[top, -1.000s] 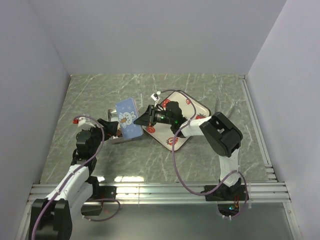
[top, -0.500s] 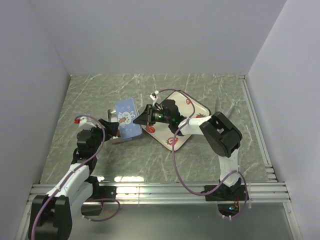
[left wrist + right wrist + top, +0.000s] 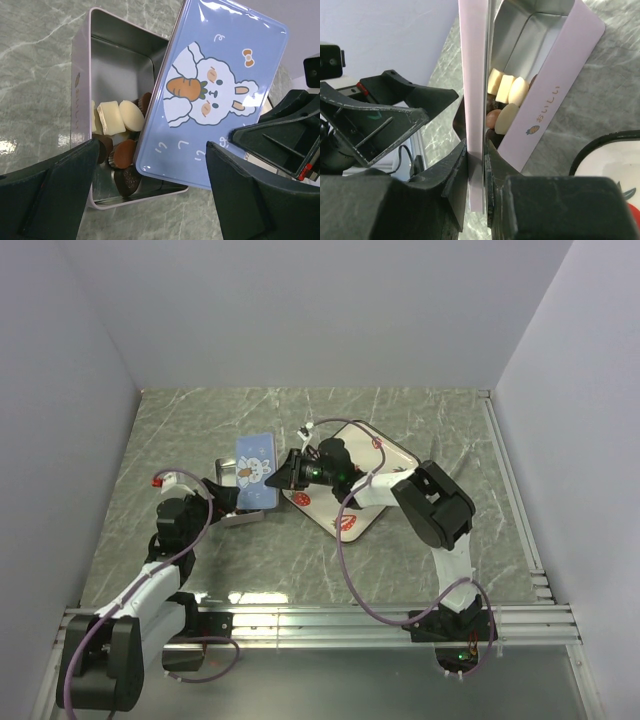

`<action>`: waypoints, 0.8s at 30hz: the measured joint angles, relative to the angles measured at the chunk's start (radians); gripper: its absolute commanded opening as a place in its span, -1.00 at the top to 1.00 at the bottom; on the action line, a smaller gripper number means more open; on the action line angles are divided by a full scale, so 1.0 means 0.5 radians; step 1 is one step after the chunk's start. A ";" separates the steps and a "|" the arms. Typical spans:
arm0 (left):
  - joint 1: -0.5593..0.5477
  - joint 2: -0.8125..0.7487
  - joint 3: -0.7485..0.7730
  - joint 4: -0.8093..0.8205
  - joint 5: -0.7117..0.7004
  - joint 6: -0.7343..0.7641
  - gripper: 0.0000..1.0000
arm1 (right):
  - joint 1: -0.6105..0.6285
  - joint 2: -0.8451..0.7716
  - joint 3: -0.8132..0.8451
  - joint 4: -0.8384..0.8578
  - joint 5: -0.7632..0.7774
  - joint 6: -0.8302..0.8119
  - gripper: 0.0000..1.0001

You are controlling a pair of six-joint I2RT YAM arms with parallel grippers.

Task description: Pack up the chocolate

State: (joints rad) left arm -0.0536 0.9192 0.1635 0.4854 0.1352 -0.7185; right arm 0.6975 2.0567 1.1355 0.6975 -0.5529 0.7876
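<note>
On the left of the green marbled bench (image 3: pixel 180 420), the left tool (image 3: pixel 152 144) is spread wide. Its two dark fingers stand on either side of the near end of a pale pink tin (image 3: pixel 80 90). We cannot tell whether they touch its walls.

The chocolate (image 3: pixel 117 117) lies inside the tin, heaped at the near end. It is a handful of cream pieces and dark brown pieces, and the far half of the tin is bare metal. We judge these candies to be light, hard and smooth, so they would slip easily and mark under a hard squeeze. One piece would best be taken across its sides, though none needs lifting while they sit in the tin.

Right of the heap, a blue lid (image 3: pixel 215 95) printed with a rabbit and a carrot stands tilted over the tin's right wall, partly covering the chocolate. It looks thin, stiff and slick.

The right tool (image 3: pixel 476 145) pinches the lid's edge, with the chocolate just beyond its fingertips. Further right sits a strawberry-printed plate (image 3: pixel 400 455).
</note>
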 measured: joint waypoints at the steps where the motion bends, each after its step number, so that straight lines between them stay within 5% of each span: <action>1: 0.000 0.001 0.000 0.005 0.001 0.000 -0.87 | 0.000 0.004 0.011 -0.007 0.000 0.000 0.56; 24: 0.000 0.227 0.082 0.130 0.021 0.002 -0.86 | 0.001 0.153 0.252 -0.189 -0.018 -0.044 0.50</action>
State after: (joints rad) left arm -0.0536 1.0328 0.2043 0.5503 0.1455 -0.7174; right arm 0.6979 2.1334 1.2613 0.6029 -0.5621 0.7654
